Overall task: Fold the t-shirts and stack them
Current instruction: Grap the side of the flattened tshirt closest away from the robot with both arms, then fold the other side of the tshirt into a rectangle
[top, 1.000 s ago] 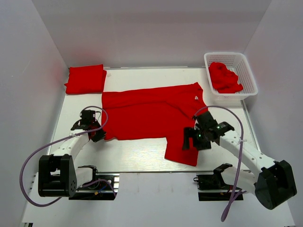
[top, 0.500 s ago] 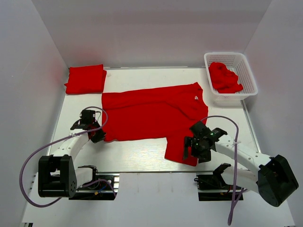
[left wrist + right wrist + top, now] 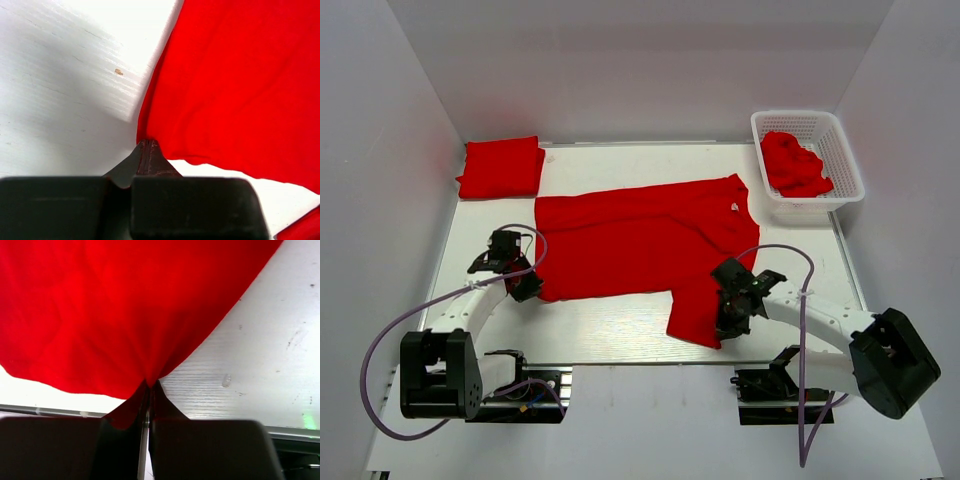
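Item 1, spread t-shirt [image 3: 640,235]: bright red, lying flat across the middle of the table [image 3: 610,325] in the top view, with one sleeve hanging toward the lower centre of the frame.

Item 2, my left gripper [image 3: 525,288]: sitting at the lower left corner of the spread t-shirt, left of centre in the top view. I am pinching that corner with the jaws closed tight. In the left wrist view the cloth [image 3: 240,90] is fanning up and to the right from my fingertips [image 3: 148,150], and bare table [image 3: 60,90] is filling the left side.

Item 3, my right gripper [image 3: 723,325]: resting at the right edge of the hanging sleeve, lower right of centre in the top view. I am gripping the fabric with the jaws pressed together. In the right wrist view the cloth [image 3: 115,305] is gathering into a point at my fingertips [image 3: 149,387] and spreading over the upper left, with table [image 3: 260,365] showing on the right.

Item 4, folded t-shirt [image 3: 500,166]: lying as a neat rectangle in the upper left, well apart from both grippers.

Item 5, crumpled t-shirt [image 3: 792,165]: sitting bunched inside the white lattice basket [image 3: 842,150] in the upper right, well apart from my right gripper.
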Controlling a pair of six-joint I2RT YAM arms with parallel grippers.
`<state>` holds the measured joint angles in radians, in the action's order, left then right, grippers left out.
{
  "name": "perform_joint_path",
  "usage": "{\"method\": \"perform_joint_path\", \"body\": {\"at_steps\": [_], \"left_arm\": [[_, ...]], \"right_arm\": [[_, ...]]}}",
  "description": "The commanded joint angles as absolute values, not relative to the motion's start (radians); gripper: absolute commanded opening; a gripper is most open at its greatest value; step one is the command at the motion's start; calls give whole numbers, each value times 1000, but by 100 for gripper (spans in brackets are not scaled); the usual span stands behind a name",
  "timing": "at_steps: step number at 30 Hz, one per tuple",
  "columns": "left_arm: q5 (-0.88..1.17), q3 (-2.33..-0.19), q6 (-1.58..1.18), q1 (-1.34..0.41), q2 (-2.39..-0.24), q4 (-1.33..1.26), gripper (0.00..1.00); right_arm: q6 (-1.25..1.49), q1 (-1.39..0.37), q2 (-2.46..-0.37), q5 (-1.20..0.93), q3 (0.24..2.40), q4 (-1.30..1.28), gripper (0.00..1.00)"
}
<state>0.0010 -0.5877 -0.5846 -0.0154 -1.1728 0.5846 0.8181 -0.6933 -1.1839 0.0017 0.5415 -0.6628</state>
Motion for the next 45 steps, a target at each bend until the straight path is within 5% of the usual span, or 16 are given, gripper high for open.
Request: {"method": "perform_joint_path", "body": {"at_steps": [1, 11, 19, 45], "left_arm": [[6, -623, -577, -20, -1121, 611, 0], [64, -676, -568, -20, -1092, 620, 0], [103, -723, -609, 0, -1172, 611, 0], [-137, -1106, -709, 9, -1514, 623, 0]], "right_arm": [[844, -709, -1178, 35, 528, -644, 0], [813, -695, -1104, 256, 736, -715, 0], [704, -637, -1262, 386, 949, -612, 0], [462, -333, -1730, 278, 1471, -463, 0]]}}
